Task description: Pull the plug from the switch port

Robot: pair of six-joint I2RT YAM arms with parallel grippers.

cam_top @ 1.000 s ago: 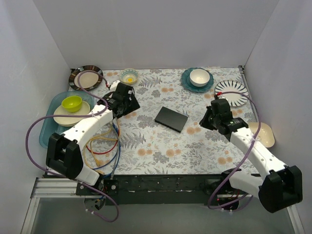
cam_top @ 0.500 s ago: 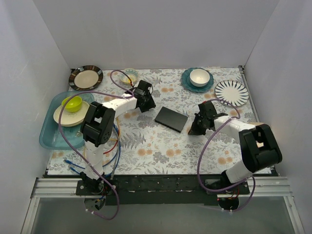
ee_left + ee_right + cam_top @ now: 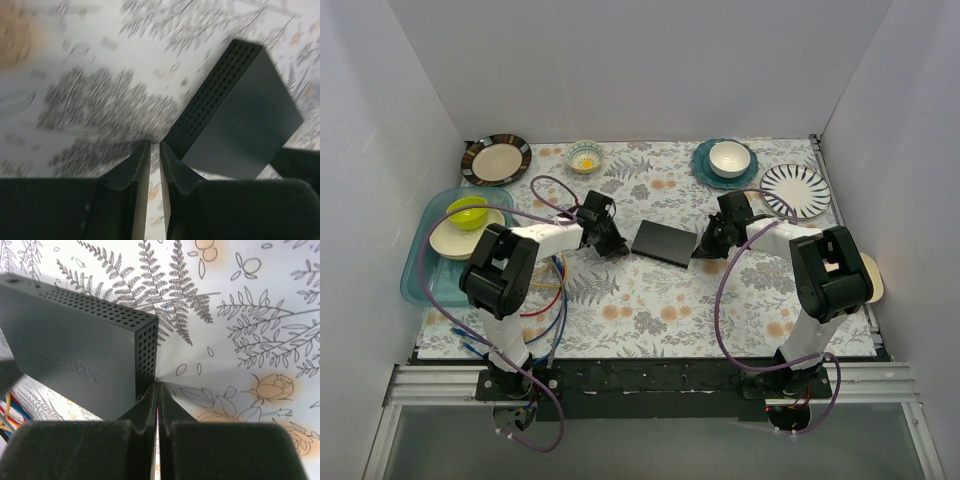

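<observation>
The switch (image 3: 665, 243) is a flat black box lying on the flowered cloth in the middle of the table. My left gripper (image 3: 615, 245) sits low at its left end, and my right gripper (image 3: 705, 248) at its right end. In the left wrist view the left gripper (image 3: 154, 144) is all but shut, with only a thin slit and nothing in it, beside a perforated corner of the switch (image 3: 240, 120). The right gripper (image 3: 157, 385) is shut and empty, its tips against the corner of the switch (image 3: 75, 355). No plug or socket row shows in any view.
Loose red, yellow and blue cables (image 3: 545, 290) lie by the left arm. A blue tray (image 3: 415, 275) with a plate and a green bowl (image 3: 468, 211) stands at the left. A brown-rimmed plate (image 3: 496, 159), a small bowl (image 3: 585, 155), a teal plate with a white bowl (image 3: 728, 160) and a striped plate (image 3: 797, 190) stand at the back.
Both arms have swung in from the sides and come down at the two ends of the switch. The left jaws have closed from wide open to nearly shut.
</observation>
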